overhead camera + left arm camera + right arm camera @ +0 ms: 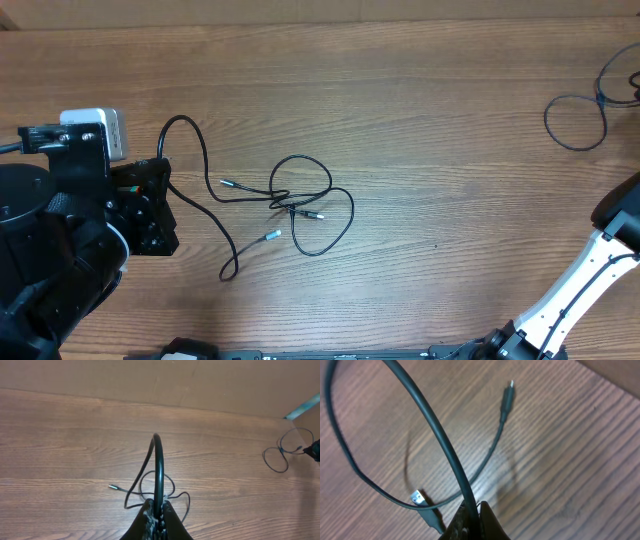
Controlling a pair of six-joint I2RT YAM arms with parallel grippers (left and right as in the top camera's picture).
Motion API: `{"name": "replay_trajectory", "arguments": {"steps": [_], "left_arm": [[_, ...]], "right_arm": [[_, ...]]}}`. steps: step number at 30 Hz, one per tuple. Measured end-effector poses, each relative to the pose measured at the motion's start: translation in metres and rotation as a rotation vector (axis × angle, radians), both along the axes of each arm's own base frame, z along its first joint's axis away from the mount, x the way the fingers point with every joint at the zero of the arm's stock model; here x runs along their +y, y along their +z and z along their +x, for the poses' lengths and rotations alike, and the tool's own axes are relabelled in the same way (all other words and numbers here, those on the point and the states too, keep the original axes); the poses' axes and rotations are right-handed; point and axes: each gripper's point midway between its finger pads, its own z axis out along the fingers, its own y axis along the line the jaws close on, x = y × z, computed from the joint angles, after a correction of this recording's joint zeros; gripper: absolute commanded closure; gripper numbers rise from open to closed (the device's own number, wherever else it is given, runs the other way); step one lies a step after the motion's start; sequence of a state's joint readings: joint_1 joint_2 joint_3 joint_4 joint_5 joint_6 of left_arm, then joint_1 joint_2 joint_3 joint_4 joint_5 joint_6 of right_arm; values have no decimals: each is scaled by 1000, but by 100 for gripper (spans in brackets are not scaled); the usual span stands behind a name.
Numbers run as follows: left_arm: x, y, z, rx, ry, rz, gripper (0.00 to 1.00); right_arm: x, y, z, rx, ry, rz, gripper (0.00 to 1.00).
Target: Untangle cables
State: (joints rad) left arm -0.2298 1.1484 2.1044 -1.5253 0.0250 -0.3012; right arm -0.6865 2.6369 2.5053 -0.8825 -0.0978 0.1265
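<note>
Where the knot (300, 202) lay: near, to the right of the left gripper (157, 508) — the nearer one.
Left gripper: pinched a cable (159, 460) feeding that knot.
Right gripper (472, 510): pinched a separate cable (435, 430).

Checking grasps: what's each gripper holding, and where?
Left gripper pinches a black cable on its cord, not at a plug end. Right gripper pinches a separate cable, also on the cord.
</note>
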Motion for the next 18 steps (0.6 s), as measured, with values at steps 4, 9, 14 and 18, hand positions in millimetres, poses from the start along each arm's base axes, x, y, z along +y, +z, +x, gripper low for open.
{"name": "replay_trajectory", "arguments": {"steps": [4,9,14,18], "left_arm": [[0,0,0,2,0,1,96],[1,-1,0,2,7,5,96],[4,-4,-1,14,18,16,96],[5,-7,1,32,27,27,96]], "right_arm": [[0,2,3,-10,14,-14,90],[2,1,5,-6,27,-18,16],[7,-7,1,22,28,7,0],[16,-6,-2,35,46,44,5]]}}
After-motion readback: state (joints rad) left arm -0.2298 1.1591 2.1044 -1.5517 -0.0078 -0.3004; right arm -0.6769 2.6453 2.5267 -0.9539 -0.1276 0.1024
